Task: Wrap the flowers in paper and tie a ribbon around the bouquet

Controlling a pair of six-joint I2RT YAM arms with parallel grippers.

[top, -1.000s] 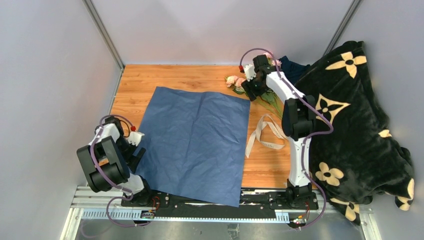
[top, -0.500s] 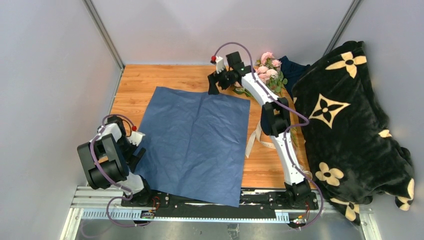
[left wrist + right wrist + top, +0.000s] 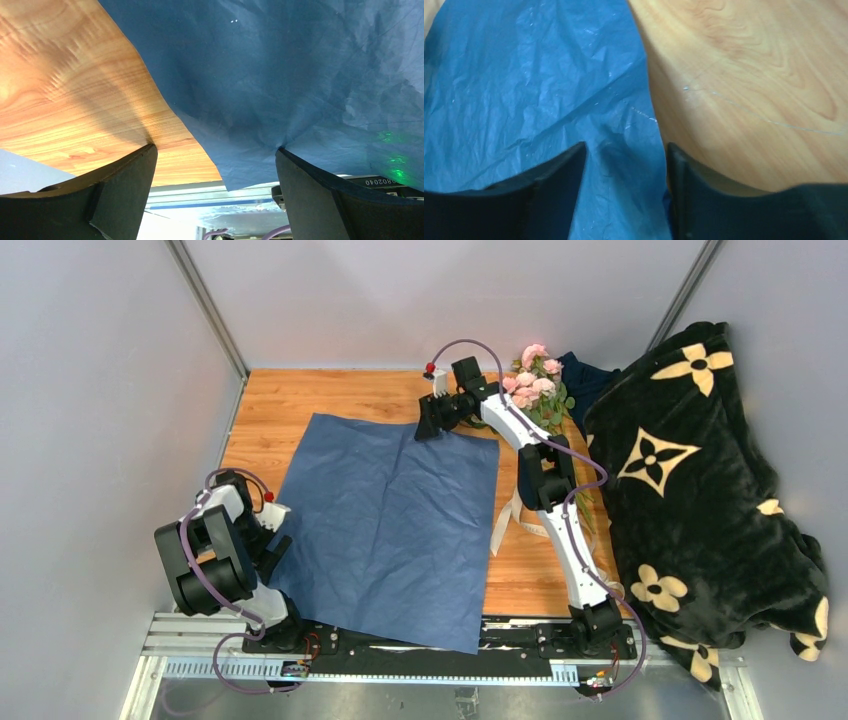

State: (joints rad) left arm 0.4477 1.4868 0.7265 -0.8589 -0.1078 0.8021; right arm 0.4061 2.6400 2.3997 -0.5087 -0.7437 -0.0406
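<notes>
The large, thin, slate-blue paper sheet (image 3: 390, 520) lies spread flat on the wooden worktop (image 3: 330, 395). The right hand (image 3: 428, 427) is stretched out to the sheet's far edge. In the wrist view its two dark fingers (image 3: 549, 185) stand apart with nothing pinched: one is over the paper, and the sheet's edge runs through the gap close beside the other.

The left hand (image 3: 275, 530) sits low at the sheet's near left edge, fingers spread wide. The paper's edge passes between them, with bare wood under one finger and blue paper at the other. It holds nothing.

The bunch of pale pink roses with green leaves (image 3: 535, 380) lies at the worktop's far right, just behind the right arm and beside a black plush blanket with cream flower shapes (image 3: 700, 490). The limp cream-beige ribbon (image 3: 520, 510) loops on the wood just right of the paper, partly under that arm.
</notes>
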